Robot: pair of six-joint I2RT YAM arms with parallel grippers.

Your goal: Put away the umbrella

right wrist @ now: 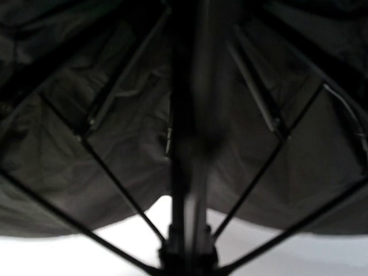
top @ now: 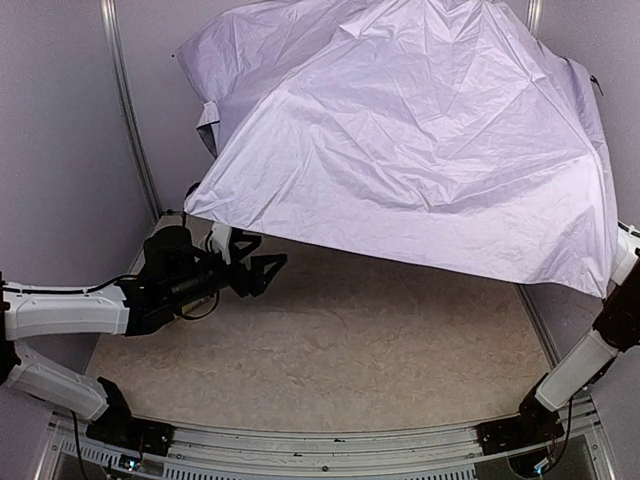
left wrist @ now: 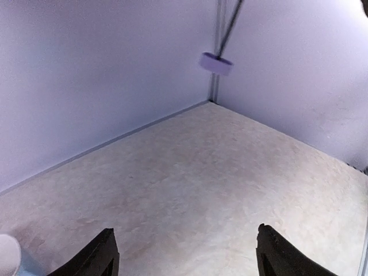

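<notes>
Nearest in the overhead view, my left pincer (top: 255, 258) reaches out at centre left over the mottled beige tabletop (top: 350, 350). Its black fingers are spread wide with nothing between them. My left wrist view agrees: two fingertips (left wrist: 106, 256) stand at the bottom edge with bare table between.

Beyond them, at top centre of that frame, hangs the small lavender knob handle (left wrist: 217, 62). The thin black shaft (left wrist: 231, 23) rises from it, leaning slightly right, and leaves through the top edge. So the long axis stands close to upright, well ahead of my left pincer and above it.

The open folding umbrella of pale lavender fabric (top: 420, 130) fills the upper right of the overhead view. From up there its canopy hides knob and shaft entirely; only the left wrist camera shows them both.

My white right arm (top: 600, 345) climbs the right edge and vanishes beneath the canopy. Its wrist view is all black lining (right wrist: 63, 144), thin ribs (right wrist: 121, 190) and a blurred dark column down the middle, which I take for the shaft, very close. I judge the right arm the nearer. My right pincer is most likely clenched on the shaft.
</notes>
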